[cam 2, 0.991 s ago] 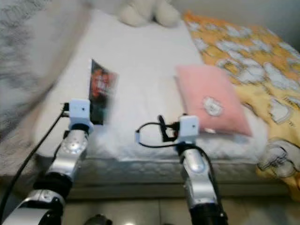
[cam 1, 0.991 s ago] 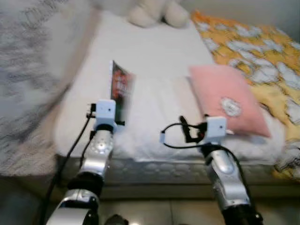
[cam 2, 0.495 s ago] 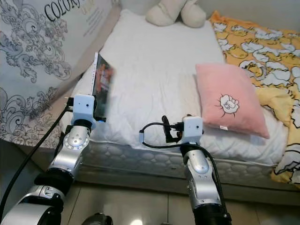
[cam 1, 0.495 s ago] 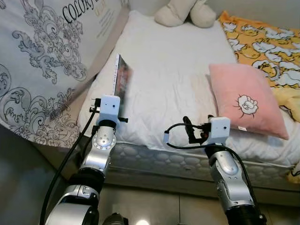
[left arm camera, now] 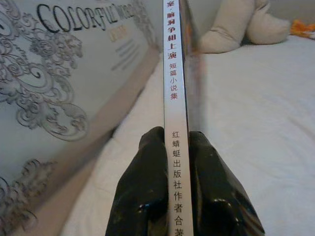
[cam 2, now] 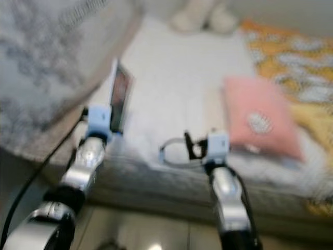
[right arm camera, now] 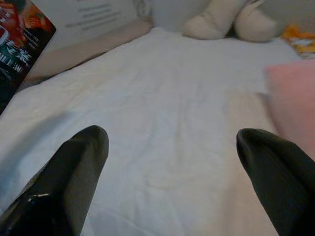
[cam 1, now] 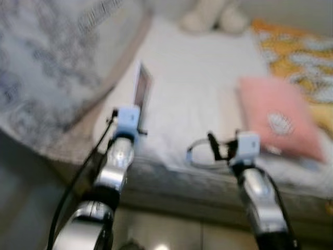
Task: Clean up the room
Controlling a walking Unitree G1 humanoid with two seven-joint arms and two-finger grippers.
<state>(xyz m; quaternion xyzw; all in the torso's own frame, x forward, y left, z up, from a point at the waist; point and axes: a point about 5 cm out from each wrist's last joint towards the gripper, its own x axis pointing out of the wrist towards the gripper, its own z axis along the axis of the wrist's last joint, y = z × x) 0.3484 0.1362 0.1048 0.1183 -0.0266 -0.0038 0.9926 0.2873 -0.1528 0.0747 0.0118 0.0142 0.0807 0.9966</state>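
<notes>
My left gripper (left arm camera: 176, 147) is shut on a thin book (left arm camera: 175, 64), held upright with its white spine toward the wrist camera; Chinese print runs down the spine. In the eye views the book (cam 1: 141, 89) stands on edge over the left front part of the white bed (cam 1: 197, 78), above my left wrist. My right gripper (right arm camera: 172, 162) is open, its two black fingers (right arm camera: 74, 167) spread wide over the white sheet with nothing between them. A pink pillow (cam 1: 278, 117) lies on the bed to the right of my right arm.
A large grey patterned pillow (left arm camera: 59, 83) with lettering leans along the bed's left side. A beige plush toy (right arm camera: 231, 22) sits at the head of the bed. An orange patterned blanket (cam 1: 296, 49) covers the right side. Tiled floor (cam 1: 171, 229) lies below.
The eye views have gone blurred and shifted slightly, so the camera is moving. The book stays in my left gripper and the right gripper stays open.
</notes>
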